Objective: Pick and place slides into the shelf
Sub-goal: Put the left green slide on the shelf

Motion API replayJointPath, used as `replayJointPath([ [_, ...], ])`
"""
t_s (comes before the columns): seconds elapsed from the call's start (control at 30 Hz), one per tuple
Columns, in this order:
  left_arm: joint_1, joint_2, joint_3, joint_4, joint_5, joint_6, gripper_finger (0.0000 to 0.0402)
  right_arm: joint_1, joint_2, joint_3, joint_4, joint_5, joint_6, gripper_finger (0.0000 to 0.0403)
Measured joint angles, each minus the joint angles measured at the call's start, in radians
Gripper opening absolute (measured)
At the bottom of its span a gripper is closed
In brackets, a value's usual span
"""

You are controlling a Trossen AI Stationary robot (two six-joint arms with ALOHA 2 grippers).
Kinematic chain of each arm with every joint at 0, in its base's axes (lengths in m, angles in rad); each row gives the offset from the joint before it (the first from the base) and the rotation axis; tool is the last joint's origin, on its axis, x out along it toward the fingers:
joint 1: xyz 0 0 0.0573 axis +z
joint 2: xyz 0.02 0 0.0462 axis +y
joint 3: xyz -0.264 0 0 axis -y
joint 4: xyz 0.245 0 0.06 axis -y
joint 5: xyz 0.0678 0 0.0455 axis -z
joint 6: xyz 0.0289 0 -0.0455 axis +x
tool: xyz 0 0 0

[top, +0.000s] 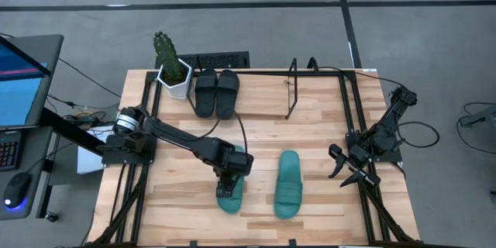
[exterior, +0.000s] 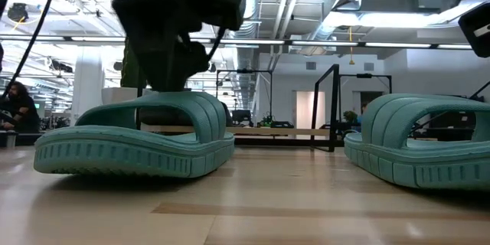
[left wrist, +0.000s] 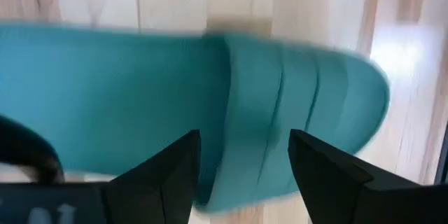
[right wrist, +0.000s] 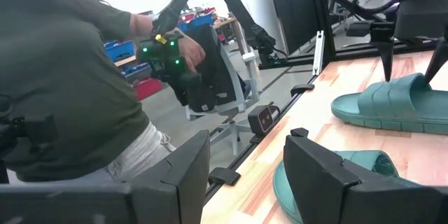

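Note:
Two teal slides lie sole down on the wood table: one [top: 230, 195] [exterior: 130, 142] [left wrist: 140, 105] under my left gripper, the other [top: 288, 186] [exterior: 421, 142] [right wrist: 336, 182] to its right. My left gripper [top: 231, 175] [exterior: 164, 76] [left wrist: 245, 164] is open, pointing down over the first slide's strap [left wrist: 280, 98]. Two black slides [top: 215, 91] sit side by side at the far edge inside the shelf [top: 293, 85] of thin black rods. My right gripper [top: 345, 172] [right wrist: 245, 175] waits open at the table's right edge. My left gripper comes at the teal slide's strap [exterior: 172, 103] from above, one finger [left wrist: 168, 175] on each side of it. The slide lies flat on the table. Whether the fingertips touch the strap, I cannot tell.
A white pot with a cactus [top: 172, 68] stands at the far left corner beside the black slides. Black arm-mount frames [top: 128, 194] run along both table sides. A person in a green shirt [right wrist: 63, 77] stands beyond the table's near edge.

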Motion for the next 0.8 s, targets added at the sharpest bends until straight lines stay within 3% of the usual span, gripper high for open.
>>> replayJointPath([
  [0.17,0.000,0.005,-0.001,0.011,0.002,-0.021,0.0174,0.000,0.000,0.000,0.000,0.000,0.000,0.0169],
  [0.37,-0.001,0.005,-0.001,0.003,0.035,-0.049,0.0019,0.000,0.000,0.000,0.000,0.000,0.000,0.0169],
  [0.57,-0.026,0.004,0.046,-0.051,0.021,-0.053,0.0005,0.000,0.000,0.000,0.000,0.000,0.000,0.0169],
  [0.8,-0.055,0.005,0.246,-0.229,-0.077,-0.050,0.0002,0.000,0.000,0.000,0.000,0.000,0.000,0.0169],
])
